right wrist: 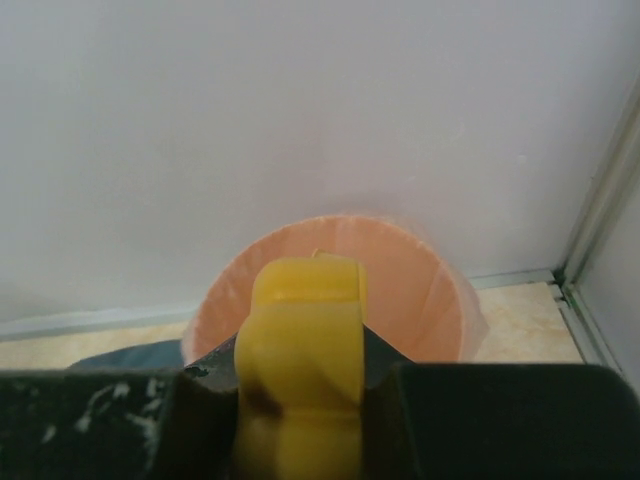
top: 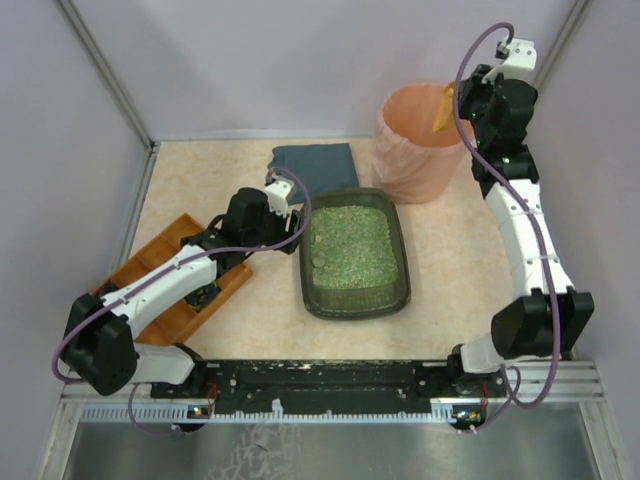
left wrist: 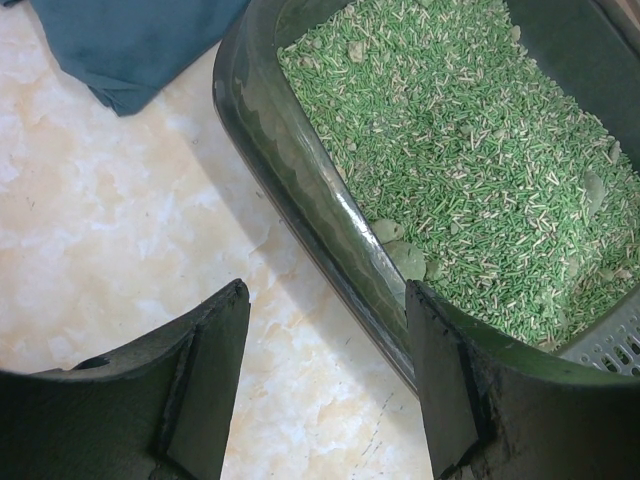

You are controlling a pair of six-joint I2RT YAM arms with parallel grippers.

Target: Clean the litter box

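Litter box [top: 403, 275] [left wrist: 300, 170]: dark grey-green tray, sits flat on the table right below & ahead of the L gripper [top: 290, 200] [left wrist: 325, 330]. That gripper's jaws stand wide apart & empty, one finger over bare table, the other over the box's near wall. Can't tell if it touches the rim. Inside the box: green litter [top: 352, 245] [left wrist: 470, 150] spread across the floor, w/ a few pale-green clumps [left wrist: 400, 255] against the wall nearest that gripper.

Table [top: 450, 260] [left wrist: 100, 250]: beige, marbled look. Pale grey walls [top: 300, 60] [right wrist: 300, 100] close it in at back & both sides, w/ metal frame posts at the corners.

Blue cloth [top: 315, 165] [left wrist: 130, 40] lies just beyond the L gripper, right by the box's far corner. Wooden tray [top: 160, 250], orange-brown, lies behind that gripper, under the L arm; contents unclear.

Peach bin [top: 415, 160] [right wrist: 440, 310], tall & round, stands below & ahead of the R gripper [top: 455, 100] [right wrist: 300, 375], which is held high & clamped on a yellow tool [top: 443, 110] [right wrist: 300, 300]. Bin contents: can't tell.
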